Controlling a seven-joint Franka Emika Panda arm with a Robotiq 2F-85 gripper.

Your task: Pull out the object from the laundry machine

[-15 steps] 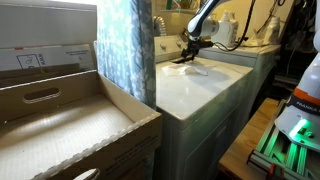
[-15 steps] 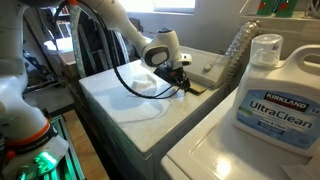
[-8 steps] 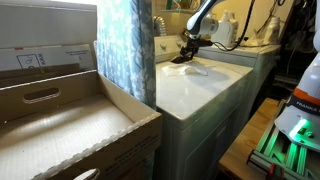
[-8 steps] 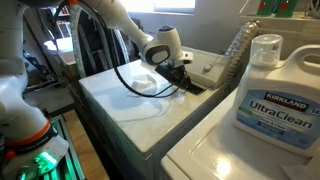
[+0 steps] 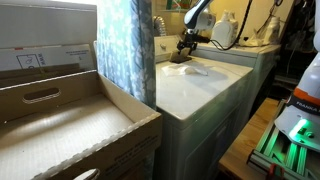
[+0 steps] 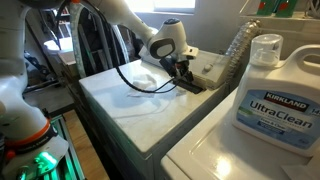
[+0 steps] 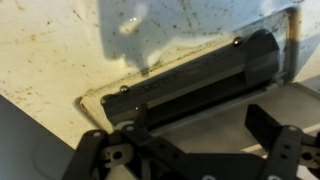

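Observation:
The white laundry machine (image 5: 200,90) shows in both exterior views (image 6: 125,105). The dark flat object (image 7: 200,80) lies as a long black strip in a recess of the machine's speckled top (image 7: 50,40), near the rear. It also shows in both exterior views, as a dark patch under the gripper (image 5: 180,59) and as a dark strip (image 6: 190,85). My gripper (image 7: 200,135) hovers just above it, fingers (image 7: 268,125) apart, holding nothing. It also shows in both exterior views (image 5: 187,49) (image 6: 182,70).
A pale flat piece (image 6: 142,80) lies on the top beside the strip. A big detergent jug (image 6: 280,90) stands on the second appliance (image 6: 225,150). A cardboard box (image 5: 60,120) and a blue curtain (image 5: 125,50) are beside the machine. A corrugated hose (image 6: 235,45) is behind it.
The gripper has lifted a little and shifted toward the rear of the machine's top. The dark strip stays on the machine.

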